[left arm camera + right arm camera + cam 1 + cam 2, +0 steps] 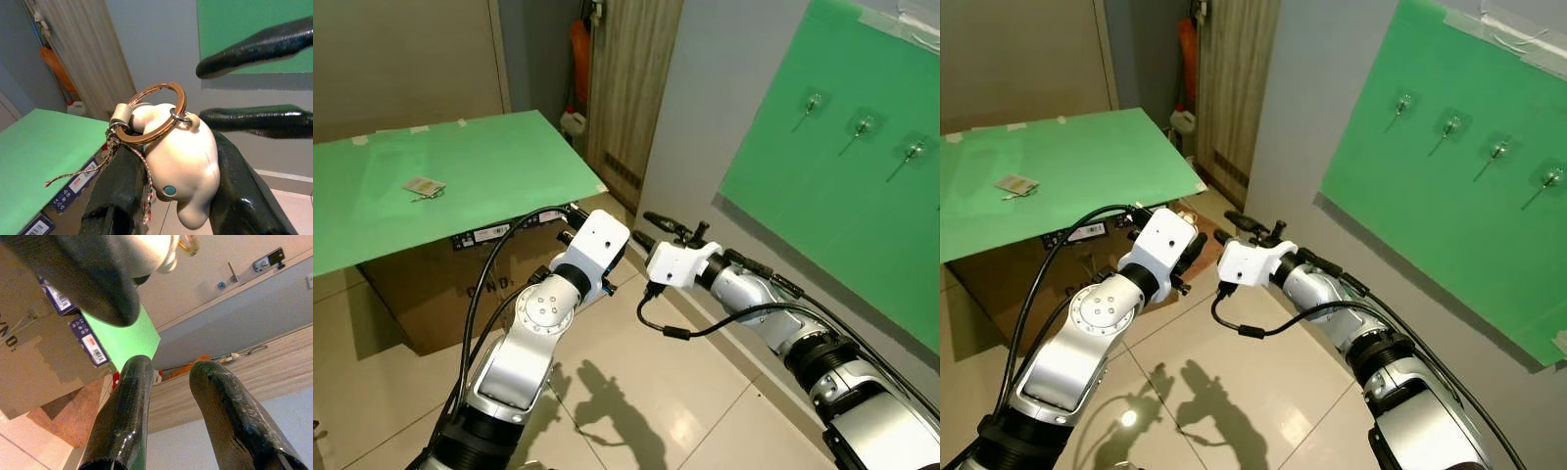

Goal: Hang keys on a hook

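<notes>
**Keyring pinched between glossy black fingers**

The left gripper (166, 196) clamps a smooth, rounded cream figurine keychain (183, 166) carrying a thin brass split ring (151, 115) and a frayed braided cord (80, 171). The right gripper (171, 396) hovers just beside it, fingers parted, holding nothing. Slim metal hooks (1447, 129) dot the matte green wall sheet (1430, 235). A cardboard box (431, 294) supports a green board (499, 166).

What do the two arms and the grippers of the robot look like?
Both arms are silver metal with black joint rings and round shiny joint covers. Loose black cables loop along each. The left gripper and right gripper each have two long glossy black fingers on a white wrist housing.
</notes>
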### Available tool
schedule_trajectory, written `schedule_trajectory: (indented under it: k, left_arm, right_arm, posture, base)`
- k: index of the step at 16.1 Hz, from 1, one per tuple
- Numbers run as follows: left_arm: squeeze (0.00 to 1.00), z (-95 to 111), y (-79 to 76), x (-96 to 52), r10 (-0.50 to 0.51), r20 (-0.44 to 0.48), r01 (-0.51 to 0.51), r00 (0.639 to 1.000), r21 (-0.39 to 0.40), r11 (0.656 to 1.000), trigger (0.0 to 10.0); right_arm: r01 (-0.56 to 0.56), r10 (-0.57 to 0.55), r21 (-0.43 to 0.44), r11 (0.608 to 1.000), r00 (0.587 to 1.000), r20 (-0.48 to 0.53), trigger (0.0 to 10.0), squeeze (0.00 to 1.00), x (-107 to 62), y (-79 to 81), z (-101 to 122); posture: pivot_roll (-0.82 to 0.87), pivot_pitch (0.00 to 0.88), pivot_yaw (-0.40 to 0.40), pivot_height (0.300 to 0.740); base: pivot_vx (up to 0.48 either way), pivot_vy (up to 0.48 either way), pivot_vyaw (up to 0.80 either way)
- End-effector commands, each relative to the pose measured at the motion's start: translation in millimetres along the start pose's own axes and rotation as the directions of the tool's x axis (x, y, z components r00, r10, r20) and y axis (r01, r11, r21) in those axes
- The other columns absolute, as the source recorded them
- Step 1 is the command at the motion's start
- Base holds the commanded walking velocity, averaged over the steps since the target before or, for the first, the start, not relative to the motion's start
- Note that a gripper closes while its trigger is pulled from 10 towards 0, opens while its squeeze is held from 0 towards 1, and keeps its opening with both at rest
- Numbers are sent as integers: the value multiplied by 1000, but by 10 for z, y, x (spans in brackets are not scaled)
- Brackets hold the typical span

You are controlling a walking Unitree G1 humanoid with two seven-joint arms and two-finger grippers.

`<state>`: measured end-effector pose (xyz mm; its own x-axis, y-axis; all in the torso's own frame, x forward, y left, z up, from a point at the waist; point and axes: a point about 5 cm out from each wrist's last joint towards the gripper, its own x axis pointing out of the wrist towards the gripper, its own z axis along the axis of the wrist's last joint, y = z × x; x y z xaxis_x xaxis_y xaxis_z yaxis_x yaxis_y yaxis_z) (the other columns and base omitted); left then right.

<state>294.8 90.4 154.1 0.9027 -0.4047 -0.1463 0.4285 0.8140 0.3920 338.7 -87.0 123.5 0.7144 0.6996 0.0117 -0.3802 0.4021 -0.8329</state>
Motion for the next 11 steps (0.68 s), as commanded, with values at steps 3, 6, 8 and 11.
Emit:
schedule_trajectory:
  k: [3,6,8,11]
  left_arm:
    - [0,5,66,4,24,6,-24,1000,16,1000,0]
    - [0,-7,84,3,30,1,-30,1000,19,999,0]
    - [0,-17,94,4,41,0,-41,999,-15,999,0]
    - [0,-42,242,43,105,-4,-104,994,-137,985,0]
  right_arm:
    - [51,-50,17,999,998,-23,10000,0,-38,-113,-52]
    - [75,-74,17,997,997,-11,10000,0,-24,-164,-29]
    - [101,-101,14,995,995,20,10000,0,20,-244,42]
    - [138,-137,84,987,990,-17,10000,0,2,-279,-5]
  posture:
    - [-6,35,-118,740]
    - [-5,32,-118,740]
    - [-3,32,-121,740]
    - [-1,31,-119,740]
  base:
    - [0,0,0]
    - [0,0,0]
    - [0,0,0]
    - [0,0,0]
